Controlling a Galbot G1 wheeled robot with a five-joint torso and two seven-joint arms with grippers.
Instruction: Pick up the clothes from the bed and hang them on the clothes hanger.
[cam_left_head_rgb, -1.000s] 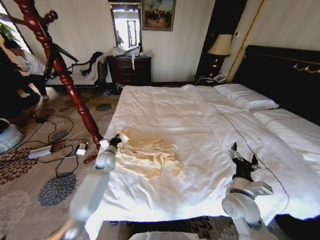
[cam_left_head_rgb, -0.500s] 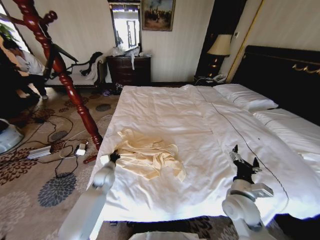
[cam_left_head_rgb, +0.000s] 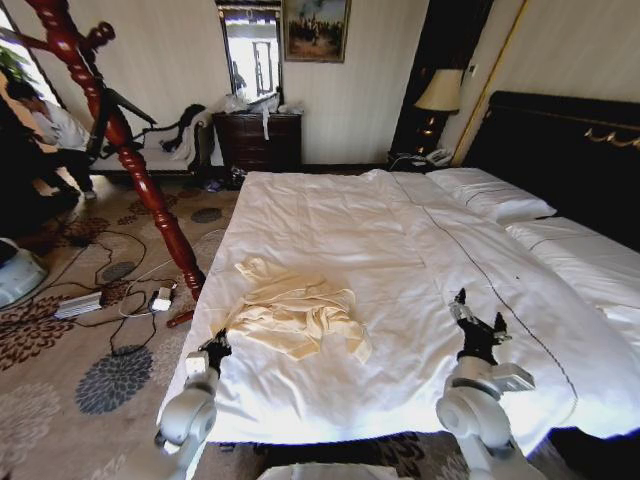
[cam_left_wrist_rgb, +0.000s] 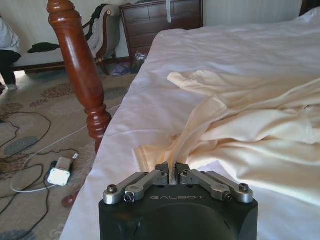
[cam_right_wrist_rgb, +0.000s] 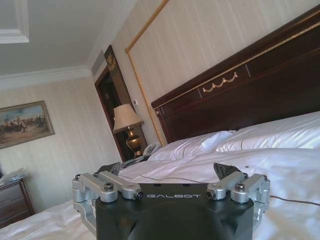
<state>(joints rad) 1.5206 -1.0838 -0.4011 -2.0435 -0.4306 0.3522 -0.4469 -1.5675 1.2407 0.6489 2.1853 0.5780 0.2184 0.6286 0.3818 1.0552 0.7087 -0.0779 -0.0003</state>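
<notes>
The cream clothes (cam_left_head_rgb: 300, 315) lie crumpled on the near left part of the bed (cam_left_head_rgb: 350, 215), which has a white duvet. At the bed's near left edge my left gripper (cam_left_head_rgb: 215, 345) is shut, and a strip of the clothes (cam_left_wrist_rgb: 240, 125) runs straight into its closed fingertips (cam_left_wrist_rgb: 172, 169). Over the duvet's near right side my right gripper (cam_left_head_rgb: 475, 325) is open and holds nothing; its fingers stand wide apart (cam_right_wrist_rgb: 167, 172). A thin black clothes hanger (cam_left_head_rgb: 125, 105) hangs on the wooden stand at the far left.
A red-brown turned coat stand (cam_left_head_rgb: 130, 150) leans beside the bed's left side, its foot (cam_left_wrist_rgb: 87, 90) close to my left gripper. Cables and a small white box (cam_left_wrist_rgb: 58, 176) lie on the patterned carpet. A dark headboard (cam_left_head_rgb: 560, 150), a lamp (cam_left_head_rgb: 440, 95) and a dresser (cam_left_head_rgb: 260, 140) stand behind.
My left gripper has drawn back from the garment's collar end toward the bed's near left edge. The right gripper has shifted slightly to the left.
</notes>
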